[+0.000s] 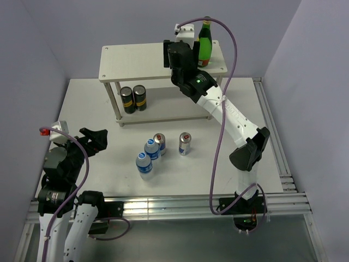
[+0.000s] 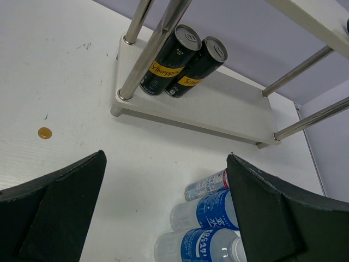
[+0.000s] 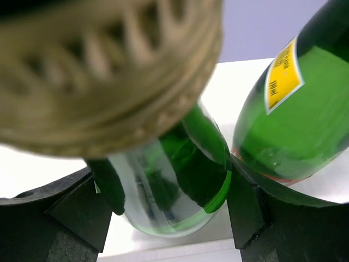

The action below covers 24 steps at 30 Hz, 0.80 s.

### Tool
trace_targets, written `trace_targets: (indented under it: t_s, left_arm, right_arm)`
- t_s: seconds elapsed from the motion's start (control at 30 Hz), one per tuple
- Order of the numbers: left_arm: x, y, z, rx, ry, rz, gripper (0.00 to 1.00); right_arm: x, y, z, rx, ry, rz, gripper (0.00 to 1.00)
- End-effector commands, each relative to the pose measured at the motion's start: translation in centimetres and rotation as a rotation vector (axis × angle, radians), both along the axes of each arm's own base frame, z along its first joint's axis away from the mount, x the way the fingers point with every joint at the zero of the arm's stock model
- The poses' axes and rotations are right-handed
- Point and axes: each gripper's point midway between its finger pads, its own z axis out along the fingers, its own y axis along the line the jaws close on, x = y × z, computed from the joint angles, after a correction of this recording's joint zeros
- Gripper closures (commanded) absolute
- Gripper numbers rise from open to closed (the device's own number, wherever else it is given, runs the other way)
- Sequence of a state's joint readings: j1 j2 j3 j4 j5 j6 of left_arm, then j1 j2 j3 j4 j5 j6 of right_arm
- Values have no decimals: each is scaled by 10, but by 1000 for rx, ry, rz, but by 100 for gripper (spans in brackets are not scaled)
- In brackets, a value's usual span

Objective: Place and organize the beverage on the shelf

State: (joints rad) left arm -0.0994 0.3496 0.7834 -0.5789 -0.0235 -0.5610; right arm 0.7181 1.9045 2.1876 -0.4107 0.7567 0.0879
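Roughly halfway: setting second green bottle (image 3: 180, 180) on shelf (image 1: 136, 60) top, clenched in right gripper (image 3: 166, 207), with four drinks (image 1: 151, 148) left before shelf.

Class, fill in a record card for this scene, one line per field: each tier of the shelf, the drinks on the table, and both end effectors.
shelf top tier: standing green bottle, with held green bottle next to it
shelf lower tier: two black Schweppes cans, side by side
table: two water bottles and two silver cans, clustered
left end effector: open, empty
right end effector: shut on held green bottle
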Motion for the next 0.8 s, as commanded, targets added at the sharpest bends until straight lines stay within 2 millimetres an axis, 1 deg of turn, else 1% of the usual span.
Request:
trace_targets:
  t_s: [0.0,0.03,0.07,0.27,0.3,0.33,0.4,0.43,0.5,0.53,0.6,0.67,0.7,0.77]
  left_arm:
    - [2,1,13,9,-58,1,1]
    - [2,1,13,8,-58,-1,1]
    - [2,1,12,9,-57,-1,1]
    - [2,1,13,8,-58,-1,1]
    - [2,1,13,9,-58,1,1]
    - [2,1,12,9,-57,1,1]
    - [2,1,12,9,-57,1,1]
    - [2,1,12,9,-57,1,1]
    - [2,1,12,9,-57,1,1]
    - [2,1,12,9,-55,1,1]
    - [2,1,13,8,-60,1,1]
    - [2,1,12,9,-57,2,1]
    - [2,1,12,9,-57,2,1]
    - [2,1,12,9,-57,2,1]
  right_arm:
    - [6,-9,37,106,-113,-23,100]
    - [9,-13,34,107,-111,-31,100]
    - [12,-11,29,111,-103,-30,100]
    - [24,-10,9,116,-71,-21,100]
    - [24,-9,8,117,-69,-20,96]
    - [23,-9,8,116,-67,-18,83]
    - [24,-7,3,118,-61,-15,61]
    - [24,-7,3,118,-61,-13,47]
    - [24,-6,0,116,-56,-12,35]
    - [23,-8,-1,117,-55,-12,27]
    - [23,-8,-2,117,-51,-11,20]
    - [22,-6,-6,116,-44,-1,5]
    - [21,-6,-6,117,-43,2,1]
    - [19,-4,-8,118,-36,17,0]
